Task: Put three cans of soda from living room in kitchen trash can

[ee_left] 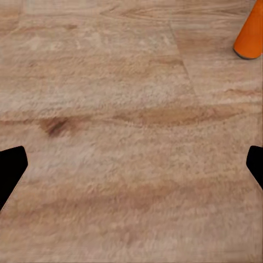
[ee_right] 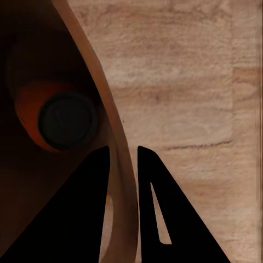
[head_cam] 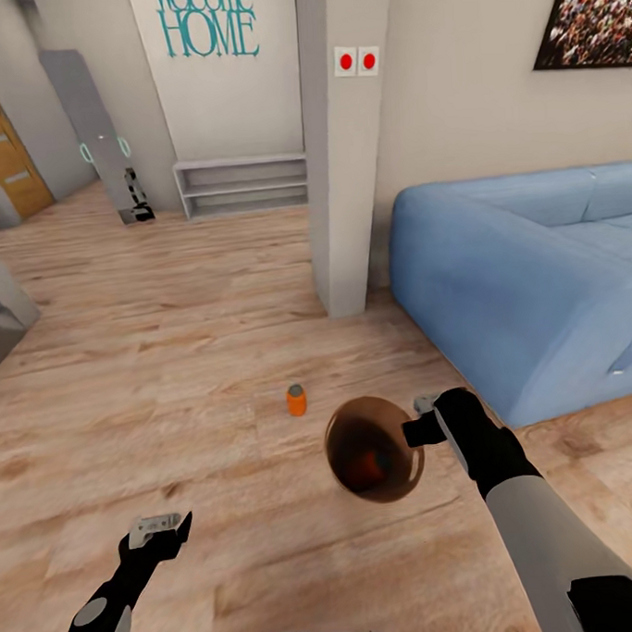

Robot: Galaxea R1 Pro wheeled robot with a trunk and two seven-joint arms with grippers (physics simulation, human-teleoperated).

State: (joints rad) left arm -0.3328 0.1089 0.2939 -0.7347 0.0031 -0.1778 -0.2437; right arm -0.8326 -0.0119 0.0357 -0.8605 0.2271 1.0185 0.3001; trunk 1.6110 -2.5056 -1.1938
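The copper-brown trash can [head_cam: 374, 447] hangs tilted just above the wood floor, its mouth turned toward me. My right gripper [head_cam: 422, 423] is shut on its rim; the right wrist view shows the fingers [ee_right: 159, 219] pinching the thin wall [ee_right: 118, 164] from both sides. One orange soda can [ee_right: 60, 118] lies inside the bucket, also visible as an orange can [head_cam: 365, 463] in the head view. A second orange soda can [head_cam: 296, 399] stands upright on the floor just left of the bucket. My left gripper [head_cam: 160, 528] hovers open low over the floor, short of that can [ee_left: 251, 33]. The blue can is out of view.
A blue sofa [head_cam: 527, 277] fills the right side, with a grey column [head_cam: 345, 166] beside it. Beyond lie a low grey shelf [head_cam: 242, 185] against the back wall and a wooden door [head_cam: 1, 147] at far left. Open wood floor [head_cam: 170, 361] stretches left and ahead.
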